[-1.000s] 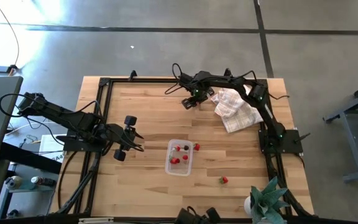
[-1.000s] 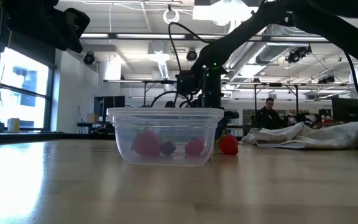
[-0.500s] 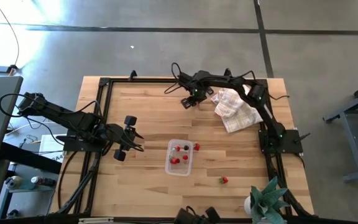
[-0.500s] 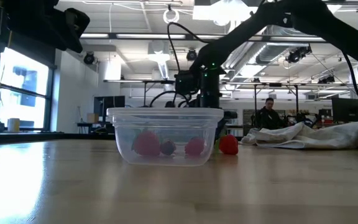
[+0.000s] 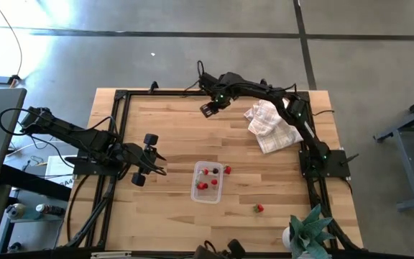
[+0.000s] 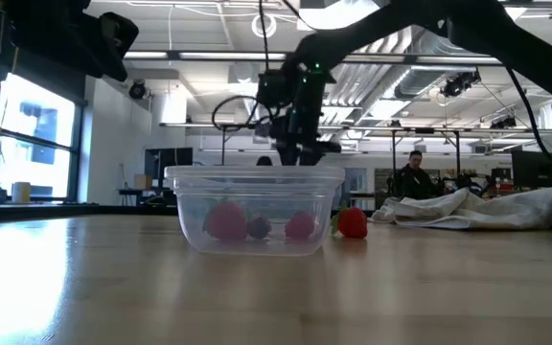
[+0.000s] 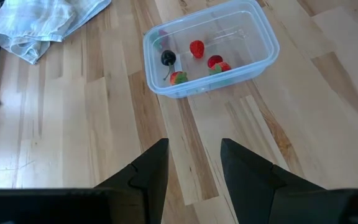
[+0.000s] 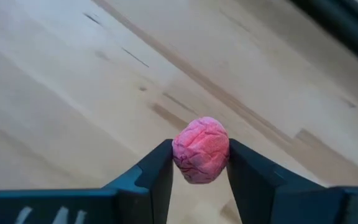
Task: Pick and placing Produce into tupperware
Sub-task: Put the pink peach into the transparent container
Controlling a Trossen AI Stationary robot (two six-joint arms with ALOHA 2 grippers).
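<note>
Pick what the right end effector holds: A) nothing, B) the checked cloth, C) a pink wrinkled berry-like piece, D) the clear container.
C: in the right wrist view the right end effector has its fingers closed on a pink wrinkled berry-like piece, lifted above the wooden table.

Two dark, near-black arms are built from slim tubular links joined by chunkier rounded joints. The left arm (image 5: 77, 140), at the left of the high view, shows two round black knobs near its wrist. Loose black cables loop off the right arm (image 5: 264, 97), at the upper middle of the high view, and a small green light glows on its wrist housing. Both bases sit on a black metal frame (image 5: 117, 129) edging the tabletop. In each wrist view, the fingers (image 7: 148, 174) are matte dark grey, wedge-shaped, with flat inner faces and bevelled edges, widening toward the bottom of the frame.
</note>
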